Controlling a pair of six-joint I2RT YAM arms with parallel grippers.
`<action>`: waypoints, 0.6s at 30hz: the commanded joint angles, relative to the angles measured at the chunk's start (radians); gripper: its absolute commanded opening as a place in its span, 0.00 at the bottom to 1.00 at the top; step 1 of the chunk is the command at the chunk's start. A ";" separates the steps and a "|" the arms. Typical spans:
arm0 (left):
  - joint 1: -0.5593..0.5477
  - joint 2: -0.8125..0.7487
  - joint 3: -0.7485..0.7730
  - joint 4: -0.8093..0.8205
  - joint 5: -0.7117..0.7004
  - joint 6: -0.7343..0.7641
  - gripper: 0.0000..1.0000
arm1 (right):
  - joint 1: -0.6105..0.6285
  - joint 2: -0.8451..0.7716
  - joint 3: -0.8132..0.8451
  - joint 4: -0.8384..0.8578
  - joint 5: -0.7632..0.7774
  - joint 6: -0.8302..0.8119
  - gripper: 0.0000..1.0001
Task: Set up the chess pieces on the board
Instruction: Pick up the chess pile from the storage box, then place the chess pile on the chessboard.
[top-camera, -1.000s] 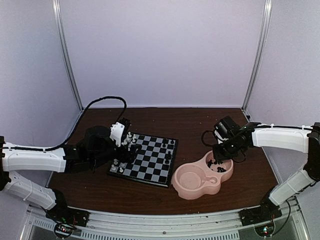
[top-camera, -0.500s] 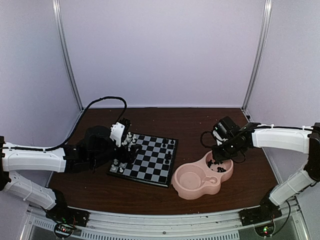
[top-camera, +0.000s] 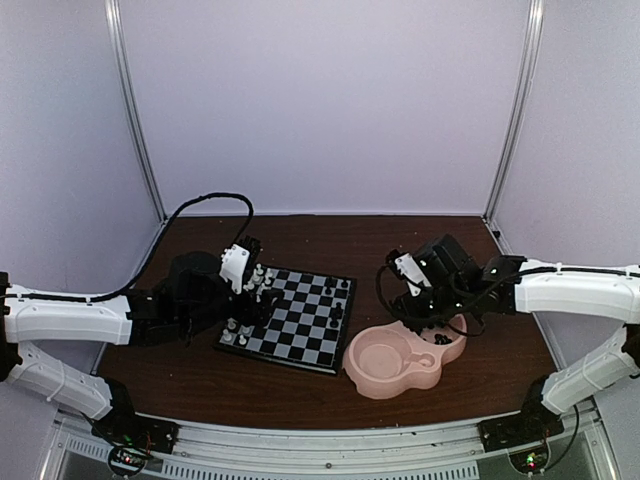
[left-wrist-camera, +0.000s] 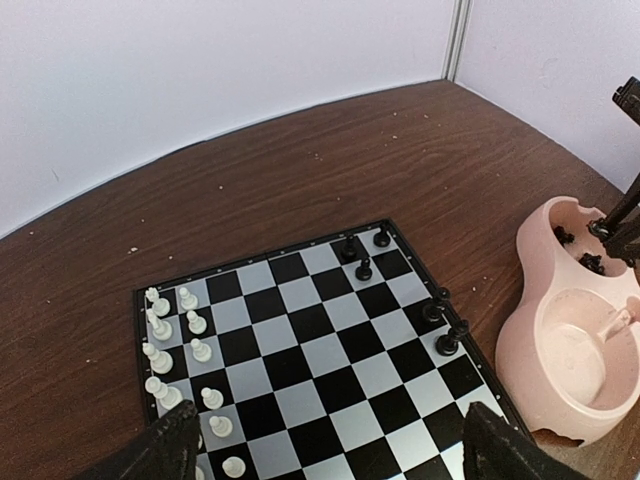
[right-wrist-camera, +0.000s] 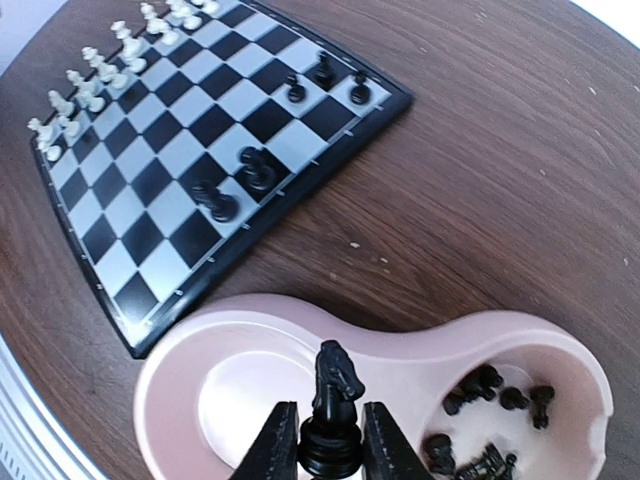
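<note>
- Left pincer (left-wrist-camera: 335, 452) hangs spread wide over the board (left-wrist-camera: 322, 330), by the white pieces (left-wrist-camera: 190, 350) ranked along its left edge, probably ready to tidy them.
- Right of the board, the right pincer (right-wrist-camera: 332, 445) grips a black knight (right-wrist-camera: 336, 384) upright above the pink dish (right-wrist-camera: 560, 350), apparently clear of the rim for carrying boardward.

Pale lilac walls (top-camera: 330, 100), joined by thin metal uprights (top-camera: 135, 110), enclose a dark brown wooden table (top-camera: 330, 240) under soft, even light.
</note>
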 joint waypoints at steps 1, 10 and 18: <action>0.002 0.005 0.029 0.014 -0.007 -0.022 0.91 | 0.042 0.032 0.000 0.101 -0.047 -0.046 0.23; 0.008 0.024 0.041 0.005 0.020 -0.058 0.91 | 0.099 0.142 0.063 0.137 -0.045 -0.080 0.22; 0.204 0.070 -0.031 0.170 0.493 -0.319 0.79 | 0.135 0.214 0.137 0.170 -0.051 -0.093 0.22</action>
